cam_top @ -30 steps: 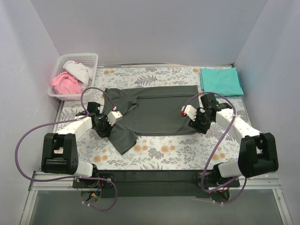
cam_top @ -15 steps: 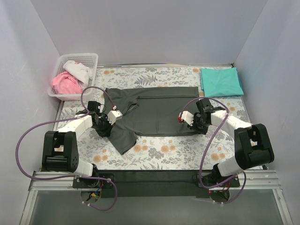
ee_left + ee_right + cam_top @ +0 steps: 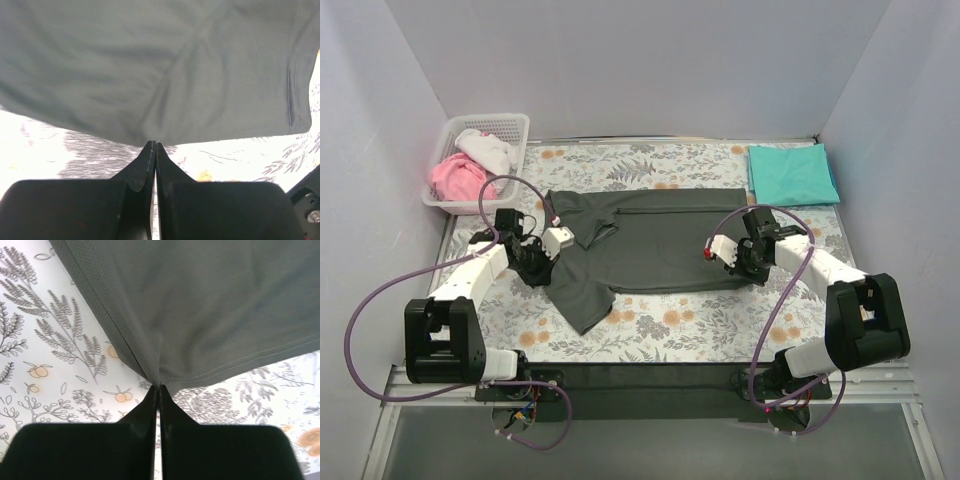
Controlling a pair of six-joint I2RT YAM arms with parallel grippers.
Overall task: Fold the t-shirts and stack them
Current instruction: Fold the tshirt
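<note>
The charcoal-grey t-shirt (image 3: pixel 655 238) lay spread on the floral sheet (image 3: pixel 670 322) in the middle of the overhead view, its long side running from 9 to 3 o'clock. One flap of it trailed out toward 7 o'clock. The left tool (image 3: pixel 540 268) sat at the shirt's 9 o'clock end. In the left wrist view its fingers (image 3: pixel 148 156) were pressed together tip to tip, clenched on the lower edge of the dark cloth (image 3: pixel 165 70), with the patterned sheet (image 3: pixel 235 155) showing just under that edge. The right tool (image 3: pixel 750 268) sat at the shirt's 4 o'clock corner. Its wrist view showed the tips (image 3: pixel 159 390) likewise closed on the shirt, where a stitched hem (image 3: pixel 240 362) and a side edge gathered into a point, the fabric (image 3: pixel 210 305) pulled into creases fanning up from the pinch.

The teal t-shirt (image 3: pixel 792 175) rested folded flat at 1 o'clock, right beside the dark one. At 10 o'clock stood a white basket (image 3: pixel 490 119) holding a pink cloth (image 3: pixel 460 178) and a white cloth (image 3: pixel 486 148).
</note>
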